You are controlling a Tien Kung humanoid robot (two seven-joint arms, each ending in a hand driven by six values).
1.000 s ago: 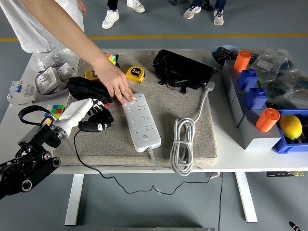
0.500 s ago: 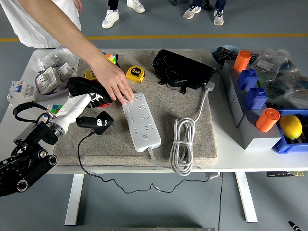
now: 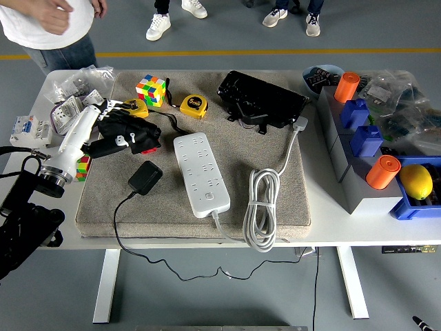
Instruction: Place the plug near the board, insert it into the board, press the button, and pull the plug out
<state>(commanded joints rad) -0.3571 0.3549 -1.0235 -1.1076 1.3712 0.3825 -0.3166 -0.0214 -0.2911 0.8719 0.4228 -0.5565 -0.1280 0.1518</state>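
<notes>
Currently the left hand hovers over the mat's left rear area, black fingers loosely curled and clamped on nothing. The right hand is out of view.

The plug, a black adapter block, lies flat on the mat, just left of the white power strip and apart from it. Its black cable runs off the mat's front edge and hangs below the surface. The power strip lies lengthwise on the mat; its white cord is coiled to its right.

Containers:
1. A blue bin at the right edge holds 1 lemon.
2. Grey boxes along the right side carry 2 orange cylinders and 2 blue blocks.
3. Clear plastic bags at the left rear hold small parts; the contents cannot be identified.

A colour cube, 1 fully visible yellow tape measure and a black bag rest along the mat's rear edge. A person stands at the far left corner, hands near the torso, touching nothing on the surface.
</notes>
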